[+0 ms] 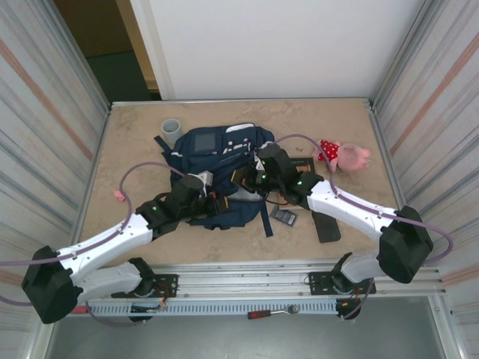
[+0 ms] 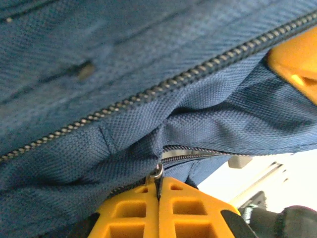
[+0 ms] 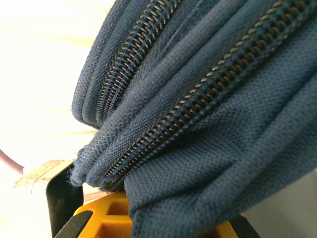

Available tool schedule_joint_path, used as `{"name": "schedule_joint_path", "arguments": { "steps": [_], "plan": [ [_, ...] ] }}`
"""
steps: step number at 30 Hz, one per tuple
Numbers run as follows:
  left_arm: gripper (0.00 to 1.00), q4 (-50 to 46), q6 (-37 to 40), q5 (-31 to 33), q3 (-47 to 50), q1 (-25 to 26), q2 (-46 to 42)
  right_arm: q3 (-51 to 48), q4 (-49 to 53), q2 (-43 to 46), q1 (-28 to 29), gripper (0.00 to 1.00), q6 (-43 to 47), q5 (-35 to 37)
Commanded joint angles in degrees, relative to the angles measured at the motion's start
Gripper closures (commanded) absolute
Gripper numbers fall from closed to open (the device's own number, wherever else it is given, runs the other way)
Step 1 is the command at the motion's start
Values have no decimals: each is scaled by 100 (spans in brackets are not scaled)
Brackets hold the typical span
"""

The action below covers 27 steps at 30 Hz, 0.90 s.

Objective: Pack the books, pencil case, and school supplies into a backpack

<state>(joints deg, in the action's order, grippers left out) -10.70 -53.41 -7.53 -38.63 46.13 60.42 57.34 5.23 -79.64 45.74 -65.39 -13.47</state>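
Two arms braced the backpack (image 1: 217, 146) for unzipping.
The left claw (image 2: 158, 184) clamped the zipper pull (image 2: 157, 171); the right claw (image 3: 163, 225) clamped the backpack's seam, likely anchoring it; the book (image 1: 304, 163) lay at 3 o'clock.

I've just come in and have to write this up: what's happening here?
Both arms are at the navy backpack in the middle of the table. The left gripper is shut on a zipper pull, and the right gripper pinches the backpack's fabric. The book and the school supplies lie on the table beside the bag, not yet packed.
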Motion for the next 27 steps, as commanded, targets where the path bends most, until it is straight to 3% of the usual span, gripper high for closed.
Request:
{"name": "schedule_joint_path", "arguments": {
  "steps": [1,5,6,9,11,12,15,17,19,27],
  "plan": [
    [100,1186,-712,-331,124,-18,-176,16,-258,-24,139,100,336,-48],
    [100,1288,-875,-602,378,-127,-400,-68,-216,34,35,100,386,-110],
    [100,1351,-951,-679,476,-160,-470,-96,-243,44,21,96,379,-120],
    [100,1465,-1021,-791,657,-216,-646,-215,-547,28,42,69,194,-215],
    [100,1461,-946,-872,674,-236,-714,-300,-806,-55,59,66,41,-266],
    [100,1423,-874,-915,667,-268,-729,-341,-890,-96,67,67,-27,-276],
    [100,834,-538,-867,520,-350,-802,-364,-869,-97,-5,90,-44,-265],
    [100,72,-226,-603,333,-394,-876,-338,-738,2,-74,98,60,-288],
    [100,-625,84,-365,188,-477,-983,-247,-431,135,-175,100,251,-339],
    [100,-1862,935,169,-43,-814,-1290,-143,368,385,-538,100,736,-776]
  ]
}}
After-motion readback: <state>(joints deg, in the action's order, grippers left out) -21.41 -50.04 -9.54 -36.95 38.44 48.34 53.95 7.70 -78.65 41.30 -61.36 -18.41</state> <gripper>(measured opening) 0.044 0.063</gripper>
